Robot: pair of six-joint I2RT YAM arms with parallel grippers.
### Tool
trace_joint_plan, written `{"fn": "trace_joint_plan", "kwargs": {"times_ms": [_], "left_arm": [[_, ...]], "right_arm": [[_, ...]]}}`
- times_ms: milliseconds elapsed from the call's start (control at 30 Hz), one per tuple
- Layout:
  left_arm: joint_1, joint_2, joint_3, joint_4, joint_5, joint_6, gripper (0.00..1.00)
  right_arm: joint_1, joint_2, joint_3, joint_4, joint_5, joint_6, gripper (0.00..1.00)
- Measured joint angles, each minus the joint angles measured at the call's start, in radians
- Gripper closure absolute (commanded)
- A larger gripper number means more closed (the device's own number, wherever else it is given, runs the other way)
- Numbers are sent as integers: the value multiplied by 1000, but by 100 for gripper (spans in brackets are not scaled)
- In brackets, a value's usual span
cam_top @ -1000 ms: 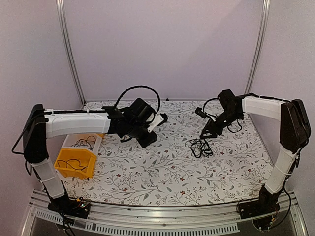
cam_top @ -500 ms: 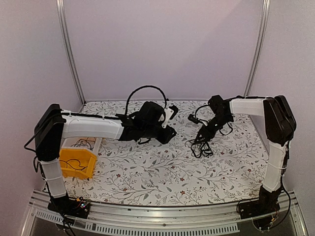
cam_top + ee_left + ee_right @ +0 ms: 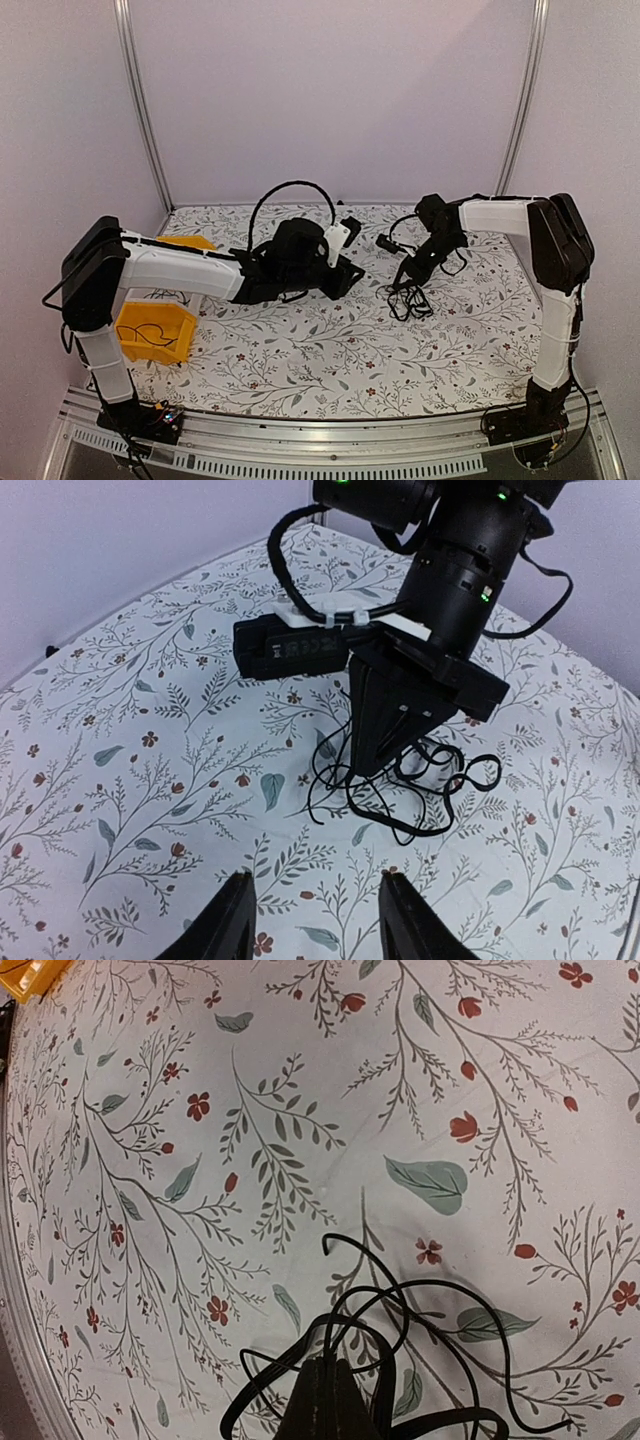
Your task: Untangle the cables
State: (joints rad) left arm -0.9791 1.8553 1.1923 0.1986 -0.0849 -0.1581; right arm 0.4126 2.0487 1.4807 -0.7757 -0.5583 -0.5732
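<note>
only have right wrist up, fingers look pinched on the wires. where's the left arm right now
observer: the left end effector is open and empty, aimed at the cables from the left, not touching them.
operator: is my bundle off the cloth
observer: mostly not; in the left wrist view the loops lie on the table beside the right end effector, only a few strands rise to its tip.
operator: anything else out there
observer: a yellow bin at the left edge has a black wire in it.
</note>
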Motion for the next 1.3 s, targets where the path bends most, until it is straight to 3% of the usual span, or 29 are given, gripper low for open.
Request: {"fn": "trace_joint_plan", "kwargs": {"times_ms": [133,233,600,700,833,967,1300], "left_arm": [[-1,0,-35,79,7,1,53],[-1,2,-59,177,19,3,43],[-51,151,18,529,20,99,39],[-63,211,67,619,25,110,45],[-65,345,180,728,66,102,70],[-65,481,279,813,119,66,85],[-67,652,310,775,160,1,91]], "right_arm": [[0,-7,3,-26,-4,0,100],[0,-46,13,-64,-32,1,100],[0,-347,147,-197,-292,-19,100],[2,-358,174,-239,-343,-38,100],[4,-357,198,-301,-387,-58,100],[-6,-357,308,-378,-389,-82,100],[-84,-379,731,-398,-515,-94,100]]}}
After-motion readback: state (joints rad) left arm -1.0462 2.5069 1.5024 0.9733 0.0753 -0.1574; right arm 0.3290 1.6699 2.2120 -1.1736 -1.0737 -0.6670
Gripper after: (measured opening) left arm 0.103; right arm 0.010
